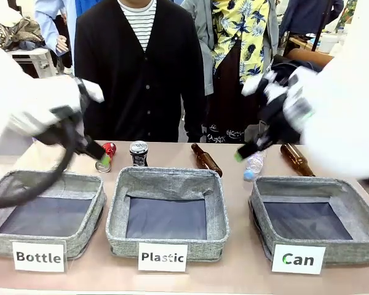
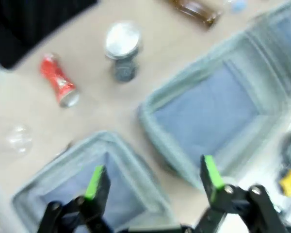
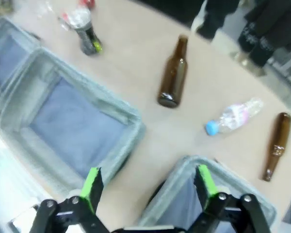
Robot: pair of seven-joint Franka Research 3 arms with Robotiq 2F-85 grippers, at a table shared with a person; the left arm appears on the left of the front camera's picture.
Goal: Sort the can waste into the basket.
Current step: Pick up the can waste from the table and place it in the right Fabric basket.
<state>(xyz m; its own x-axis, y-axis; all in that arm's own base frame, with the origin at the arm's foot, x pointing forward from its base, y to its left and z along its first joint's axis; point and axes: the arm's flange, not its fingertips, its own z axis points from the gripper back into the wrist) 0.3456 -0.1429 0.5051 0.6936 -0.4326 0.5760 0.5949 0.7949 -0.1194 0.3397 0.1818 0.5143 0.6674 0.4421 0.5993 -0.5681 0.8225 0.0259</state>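
left gripper (image 2: 154, 165) moving fast, spread and empty, high above the table, clear of the red can (image 1: 106, 155), upper left | black can (image 1: 138, 153) standing just right of it | Can basket (image 1: 350, 246) sitting empty, lower right, awaiting both | right gripper (image 3: 147, 169) hanging gaping, holding nothing

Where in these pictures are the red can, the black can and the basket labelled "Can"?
red can (image 2: 57, 80): left wrist view, on its red side.
black can (image 1: 138, 158): front view, on its dark body.
Can basket (image 1: 350, 252): front view, on its grey front wall.
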